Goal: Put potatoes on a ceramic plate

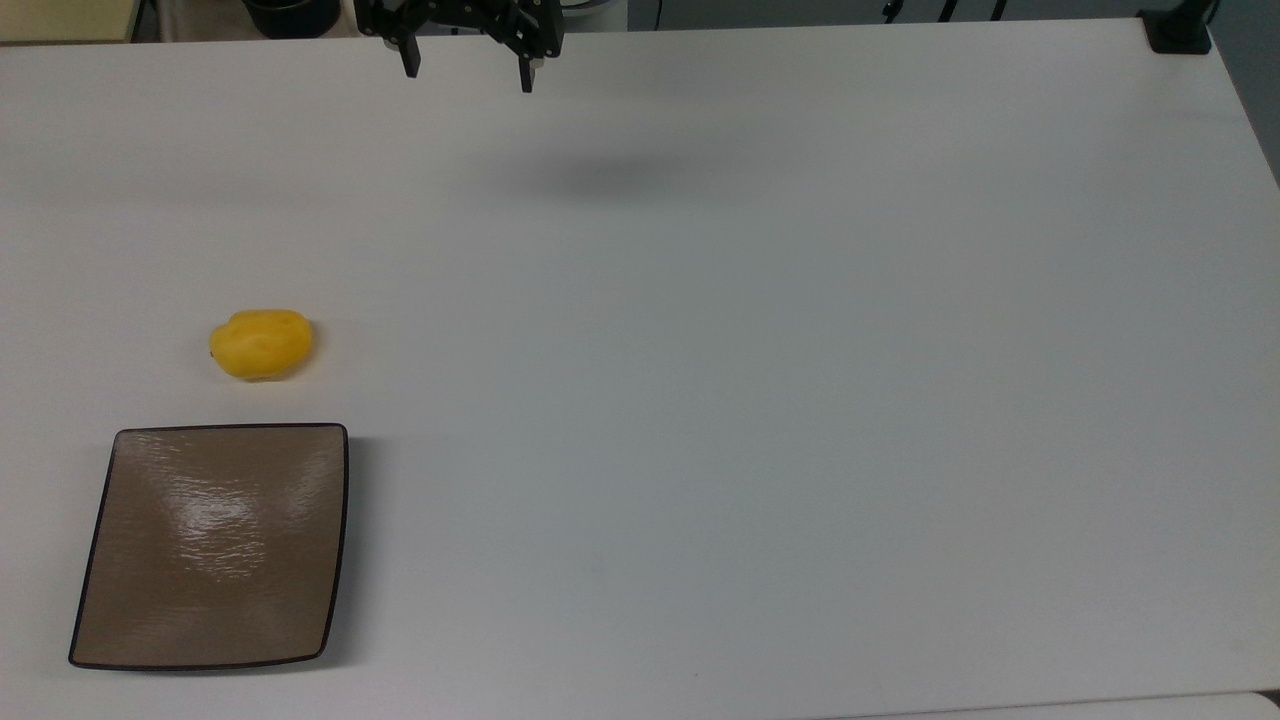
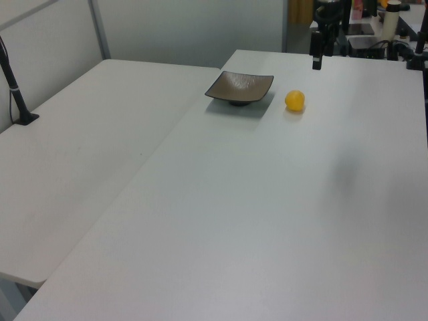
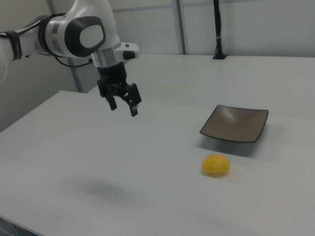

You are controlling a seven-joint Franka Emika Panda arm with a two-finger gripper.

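Plate (image 1: pixel 215 545) at the top view's lower left on a white table (image 1: pixel 750 400), empty, potato (image 1: pixel 261 344) just beyond its far edge, apart from it, gripper (image 1: pixel 468 70) high above the table's far edge, fingers spread, holding nothing

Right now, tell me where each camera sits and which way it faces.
Top view: overhead, looking down at the table; claw at the upper edge.
Left view: raised above one table end, looking along it toward the claw.
Right view: beside the table, facing the arm and open claw.
All share the potato beside the plate.
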